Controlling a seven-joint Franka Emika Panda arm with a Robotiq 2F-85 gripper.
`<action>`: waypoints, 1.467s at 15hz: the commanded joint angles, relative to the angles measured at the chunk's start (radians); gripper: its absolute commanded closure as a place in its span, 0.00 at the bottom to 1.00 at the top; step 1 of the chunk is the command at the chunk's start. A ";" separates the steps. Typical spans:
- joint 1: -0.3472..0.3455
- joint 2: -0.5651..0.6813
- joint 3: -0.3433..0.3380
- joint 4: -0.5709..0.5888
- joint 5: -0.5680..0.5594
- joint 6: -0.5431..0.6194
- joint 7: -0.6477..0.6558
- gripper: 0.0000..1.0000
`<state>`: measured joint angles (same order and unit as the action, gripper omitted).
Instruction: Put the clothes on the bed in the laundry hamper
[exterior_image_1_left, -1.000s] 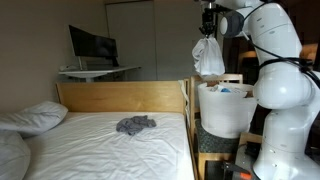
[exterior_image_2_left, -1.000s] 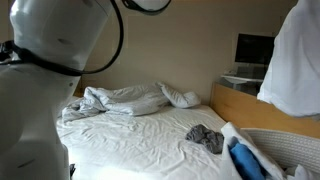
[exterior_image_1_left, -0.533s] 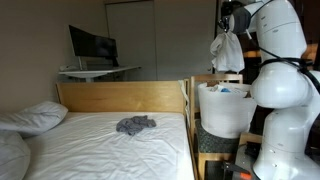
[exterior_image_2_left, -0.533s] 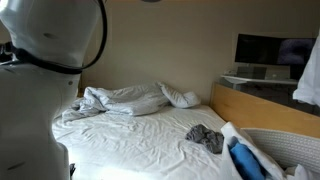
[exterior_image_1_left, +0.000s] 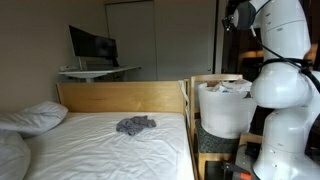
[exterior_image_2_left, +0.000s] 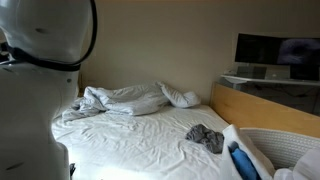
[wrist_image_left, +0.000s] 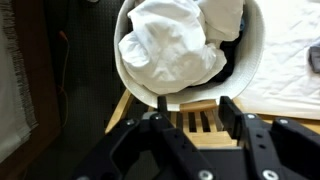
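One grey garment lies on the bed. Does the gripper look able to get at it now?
Probably yes: the gripper is open and empty above the hamper, and the garment lies uncovered on the bed.

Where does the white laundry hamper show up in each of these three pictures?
In an exterior view: laundry hamper right of centre.
In an exterior view: hamper bottom right corner.
Wrist view: hamper top centre, from above.
Shared landmark: the bed beside it.

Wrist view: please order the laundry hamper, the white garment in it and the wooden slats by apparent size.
1. laundry hamper
2. white garment
3. wooden slats, partly hidden by the fingers
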<state>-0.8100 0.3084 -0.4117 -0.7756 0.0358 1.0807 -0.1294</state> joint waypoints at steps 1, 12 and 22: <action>0.089 -0.052 0.040 -0.148 -0.003 0.054 0.040 0.12; 0.377 -0.119 0.206 -0.630 0.041 0.561 0.119 0.00; 0.518 -0.090 0.255 -0.863 0.177 0.977 0.109 0.00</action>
<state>-0.3098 0.2155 -0.1360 -1.6441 0.2070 2.0632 -0.0161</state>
